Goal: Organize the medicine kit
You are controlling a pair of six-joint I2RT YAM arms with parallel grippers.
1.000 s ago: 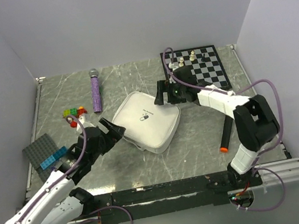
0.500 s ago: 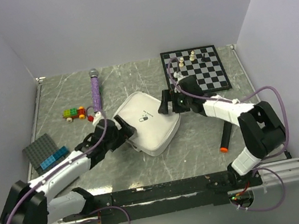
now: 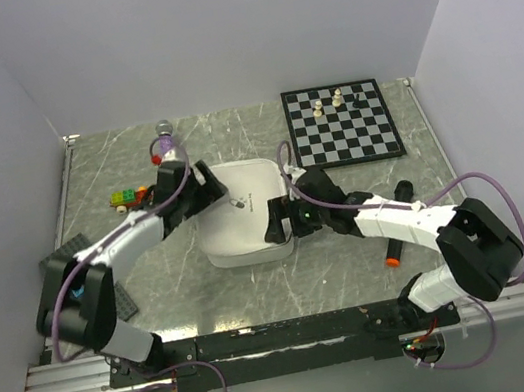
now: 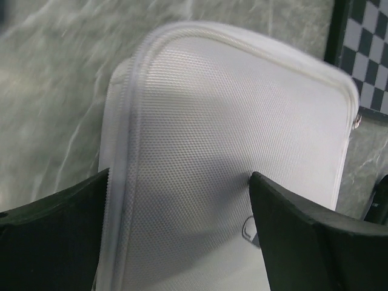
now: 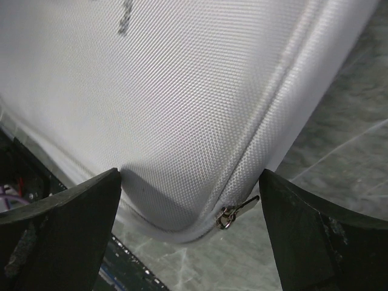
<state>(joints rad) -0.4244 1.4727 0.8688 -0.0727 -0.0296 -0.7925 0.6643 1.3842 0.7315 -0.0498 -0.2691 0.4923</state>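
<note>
The medicine kit (image 3: 242,228), a white zipped soft case, lies flat mid-table, shut, its sides squared to the table edges. My left gripper (image 3: 213,192) is over its far-left corner, open. In the left wrist view the kit (image 4: 236,139) fills much of the frame, one finger by its left seam, the other beside the pill logo (image 4: 247,229), and the left gripper (image 4: 182,239) holds nothing. My right gripper (image 3: 275,224) is open at the kit's right near side. The right wrist view shows the right gripper (image 5: 191,233) straddling a kit (image 5: 182,103) corner with a zipper pull (image 5: 233,212).
A chessboard (image 3: 343,126) with a few pieces lies at the back right. A black marker with an orange tip (image 3: 391,260) lies under my right arm. A purple rod (image 3: 166,144), coloured toy bricks (image 3: 124,197) and a grey baseplate (image 3: 59,262) are at the left, partly hidden by my left arm.
The kit has turned from a diamond angle to square with the table. My left gripper swung up to its far-left corner; my right gripper moved down along its right side.
</note>
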